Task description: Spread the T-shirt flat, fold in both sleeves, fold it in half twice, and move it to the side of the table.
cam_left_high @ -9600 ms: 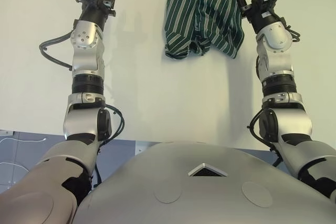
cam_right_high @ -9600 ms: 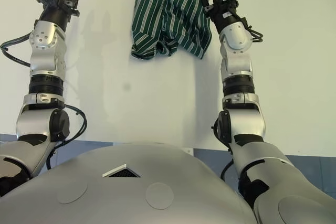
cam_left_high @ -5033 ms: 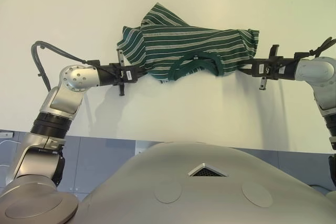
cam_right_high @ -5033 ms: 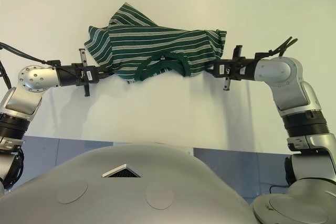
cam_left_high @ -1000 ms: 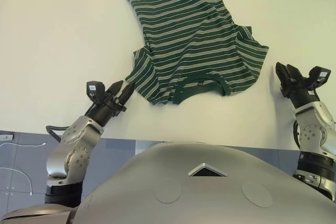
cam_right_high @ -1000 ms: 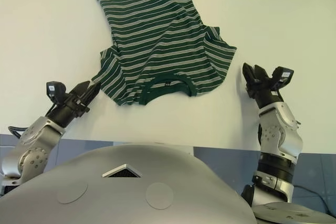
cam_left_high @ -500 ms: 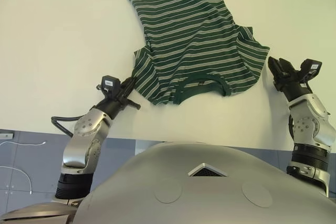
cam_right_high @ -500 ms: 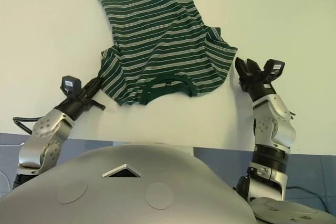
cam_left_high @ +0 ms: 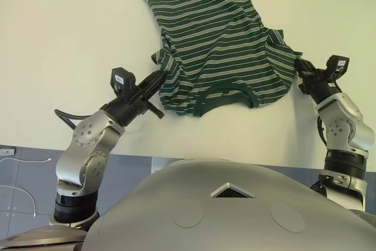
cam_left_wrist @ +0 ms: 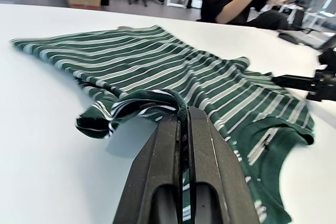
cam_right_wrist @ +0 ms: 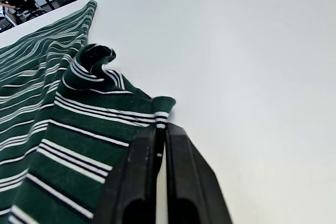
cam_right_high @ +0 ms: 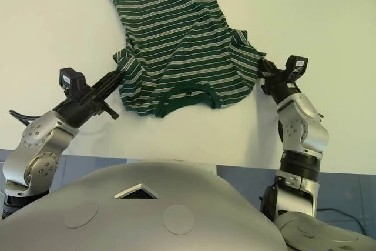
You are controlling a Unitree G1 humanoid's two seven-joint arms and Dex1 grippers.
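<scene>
T-shirt sleeves between both jaws

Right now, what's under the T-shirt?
Bare white table shows under the sleeve that the left gripper holds raised. Under the rest of the T-shirt, fabric covers everything, so I cannot tell.

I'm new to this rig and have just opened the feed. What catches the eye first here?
A green striped T-shirt lies spread on the white table, collar toward the robot and a little rumpled. The left gripper pinches the left sleeve, which is bunched up. The right gripper pinches the edge of the right sleeve.
</scene>
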